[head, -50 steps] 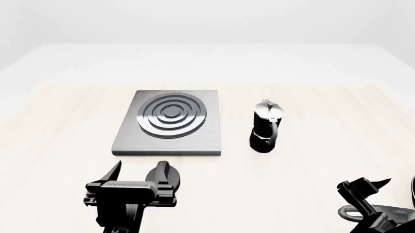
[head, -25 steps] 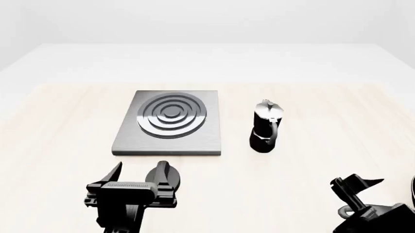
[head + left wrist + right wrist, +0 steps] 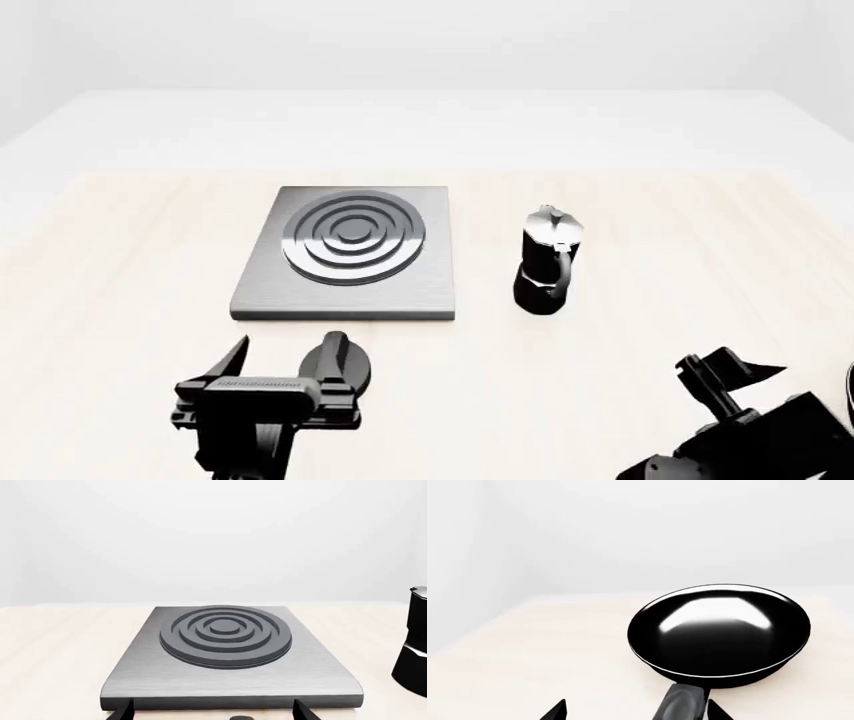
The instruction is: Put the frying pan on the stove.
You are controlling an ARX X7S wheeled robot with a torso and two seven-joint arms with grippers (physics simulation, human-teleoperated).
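**Presently: pan not yet gripped, right arm lined up on the handle**

The frying pan (image 3: 719, 636) sits flat on the table (image 3: 134, 260), empty, its glossy bowl facing up and its dark grey handle (image 3: 680, 705) running back toward the right wrist camera. In the head view only a sliver of black at the far right edge can be taken for it, so it lies well to the right of the stove (image 3: 351, 262), beyond the moka pot (image 3: 547, 262).

The right gripper (image 3: 637, 711) is spread: its two fingertips show on either side of the handle, apart from it, with nothing pinched. The handle lies nearer one fingertip than the other.

The step in hand, by my judgement, is the approach to grasp. To do it well:
- centre the handle between the fingertips before closing;
- take the handle nearer the bowl, not at its end, so the pan tips less when lifted;
- lift level and high enough to pass the moka pot, which stands between pan and stove.

The stove is bare, its raised rings unobstructed. The left gripper (image 3: 283, 362) hovers just in front of the stove's near edge, spread and empty; it should be kept clear of the landing zone.
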